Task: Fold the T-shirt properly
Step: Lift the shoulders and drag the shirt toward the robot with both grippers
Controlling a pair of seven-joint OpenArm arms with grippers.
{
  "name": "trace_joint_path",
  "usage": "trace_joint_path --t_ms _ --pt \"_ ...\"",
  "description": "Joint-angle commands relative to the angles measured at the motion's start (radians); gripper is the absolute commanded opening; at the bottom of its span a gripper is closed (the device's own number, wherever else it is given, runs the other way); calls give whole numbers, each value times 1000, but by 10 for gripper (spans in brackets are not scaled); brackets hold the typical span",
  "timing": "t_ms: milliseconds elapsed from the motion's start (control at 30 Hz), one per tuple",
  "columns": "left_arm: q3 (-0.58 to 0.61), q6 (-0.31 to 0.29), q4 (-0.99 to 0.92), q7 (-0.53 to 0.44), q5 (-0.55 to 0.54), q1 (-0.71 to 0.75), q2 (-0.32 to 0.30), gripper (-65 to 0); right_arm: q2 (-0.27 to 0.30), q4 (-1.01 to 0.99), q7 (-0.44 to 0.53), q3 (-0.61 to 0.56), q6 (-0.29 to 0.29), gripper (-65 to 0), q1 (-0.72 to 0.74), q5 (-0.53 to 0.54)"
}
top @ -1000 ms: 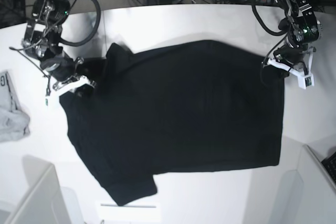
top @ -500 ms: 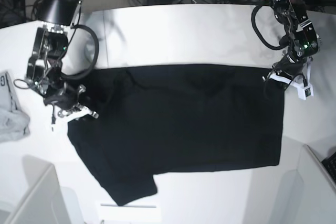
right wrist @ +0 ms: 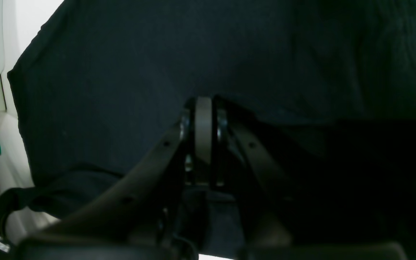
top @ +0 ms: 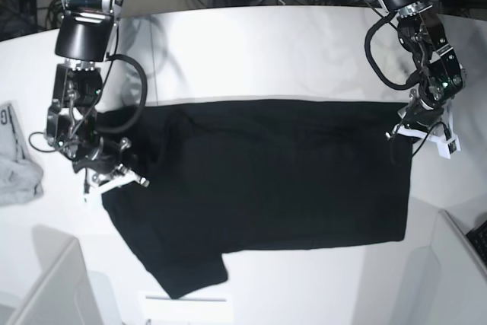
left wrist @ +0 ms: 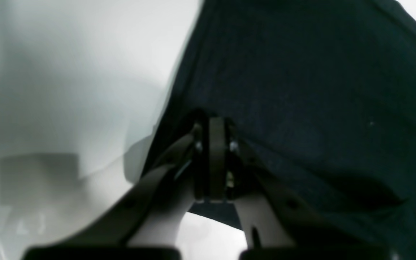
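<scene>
The T-shirt (top: 266,188) lies spread on the white desk (top: 251,43), plain black side up, and you are in the first fold. The right gripper (top: 114,180) is closed on the cloth at the sleeve end, and the left gripper (top: 426,133) is closed on the cloth at the hem end. Both wrist views show the jaws pinched together on black fabric. The far long edge now makes 1 straight line between your 2 grippers, so I judge this lengthwise fold is begun but not laid down. The near sleeve (top: 190,272) is not yet folded, and the crosswise folds also remain.
</scene>
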Motion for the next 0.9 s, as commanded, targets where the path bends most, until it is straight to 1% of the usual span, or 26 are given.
trace_joint_path --t_ms 0,367,533,867 --pt "-4 -5 17 -23 -10 -25 -15 -650 10 13 28 1 5 -650 39 14" --pt "-7 -5 69 -28 -11 -11 -14 -650 13 22 43 1 5 -650 40 14" --pt "-108 -5 69 -25 -18 -20 -11 -650 13 24 45 4 5 -650 39 14" --pt "-108 -7 65 -25 -11 -22 -11 -650 5 21 45 4 5 -650 36 14"
